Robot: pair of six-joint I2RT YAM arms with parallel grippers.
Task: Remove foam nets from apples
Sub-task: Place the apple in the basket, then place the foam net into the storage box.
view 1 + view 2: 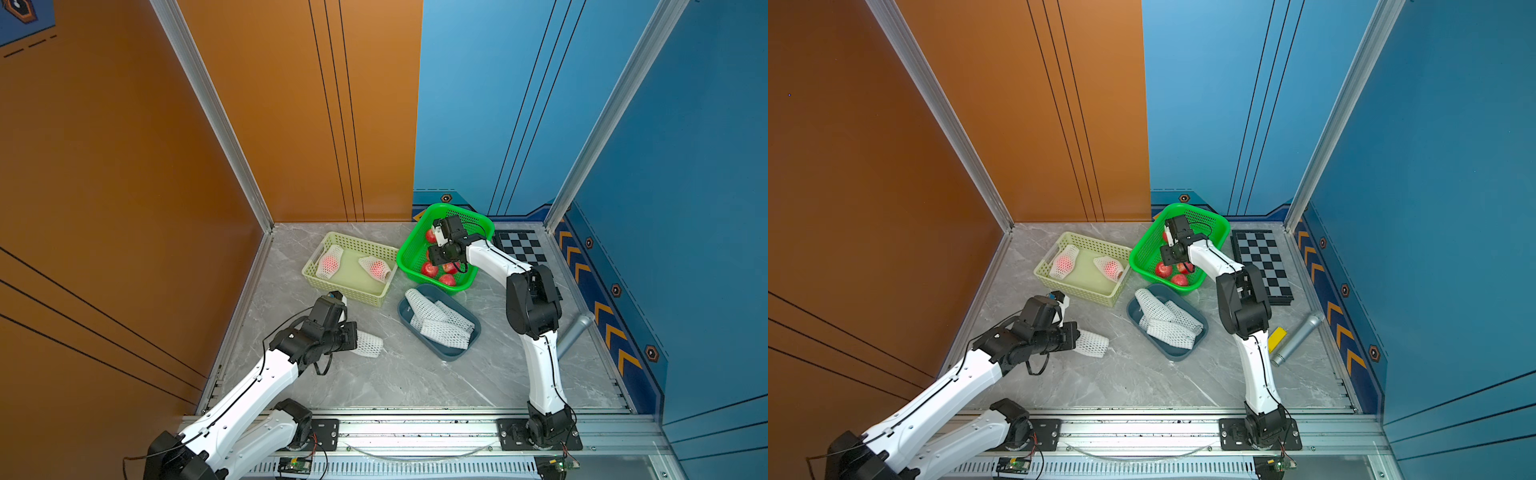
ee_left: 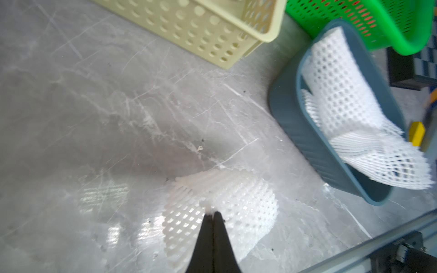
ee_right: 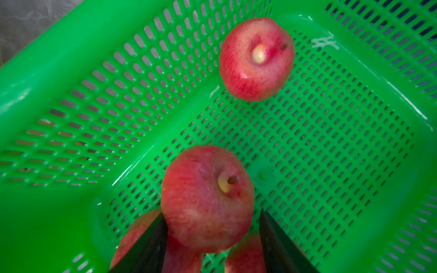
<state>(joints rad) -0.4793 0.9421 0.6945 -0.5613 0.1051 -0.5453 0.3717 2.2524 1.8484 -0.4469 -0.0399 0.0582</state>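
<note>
While between left jaws, foam net (image 1: 368, 344) lengthwise toward blue tub (image 1: 446, 355).

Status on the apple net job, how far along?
Done: bare apples in the green basket, empty nets in the blue tray. In hand: left pincer shut on a stripped net; right pincer open around an apple over that basket. Left: two netted apples in the yellow basket.

Lower apples (image 3: 246, 255): being cut off by the picture edge and by fingers of the right hand (image 3: 212, 212).
Middle apple (image 3: 205, 198): showing sharp, its edges clean.
Foam net (image 1: 368, 344): its near end is lying hidden under the left hand (image 2: 211, 214) in both top views.
Metal cylinder (image 1: 575, 332): one end is sitting hidden behind the right arm (image 1: 536, 365).
</note>
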